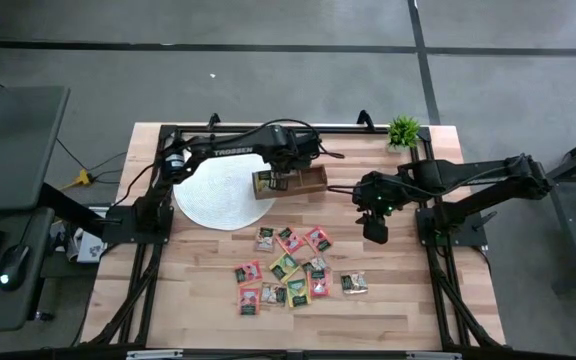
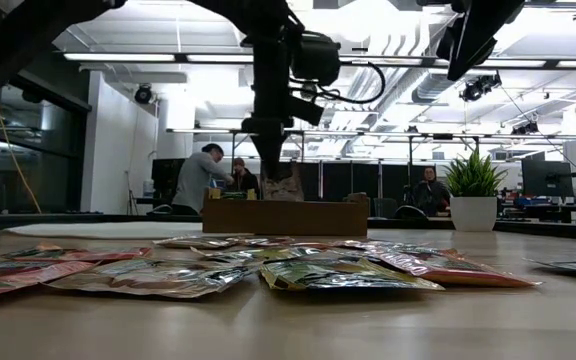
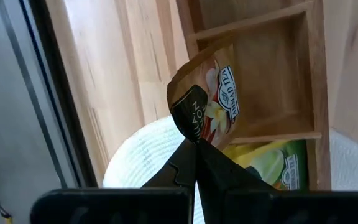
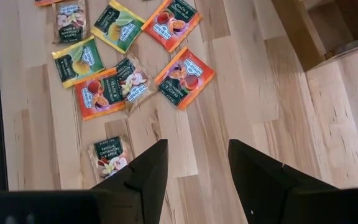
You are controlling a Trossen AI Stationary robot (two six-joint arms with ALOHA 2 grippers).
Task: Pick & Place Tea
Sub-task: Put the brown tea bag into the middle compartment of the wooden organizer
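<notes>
Several tea packets (image 1: 288,268) in green, yellow and red lie flat and scattered on the wooden table; they also show in the right wrist view (image 4: 129,62). My left gripper (image 1: 281,178) is over the brown wooden tray (image 1: 313,180), shut on a tan tea packet (image 3: 207,93). A yellow-green packet (image 3: 272,163) lies in one tray compartment. My right gripper (image 4: 194,168) is open and hovers above bare table to the right of the packets, touching nothing. My left gripper pinches the tan packet by one corner at its dark label patch (image 3: 191,118) between the two fingers. The fingers come from above, pointing down. The packet hangs below them, tilted, over a tray compartment (image 3: 272,68); I cannot tell whether its lower edge touches the tray.
The tray lies partly on a round white placemat (image 1: 218,195). A small potted plant (image 1: 403,130) stands at the table's far right corner. Black frame rails run along the table's left and right sides. Bare wood lies between the packets and the tray.
</notes>
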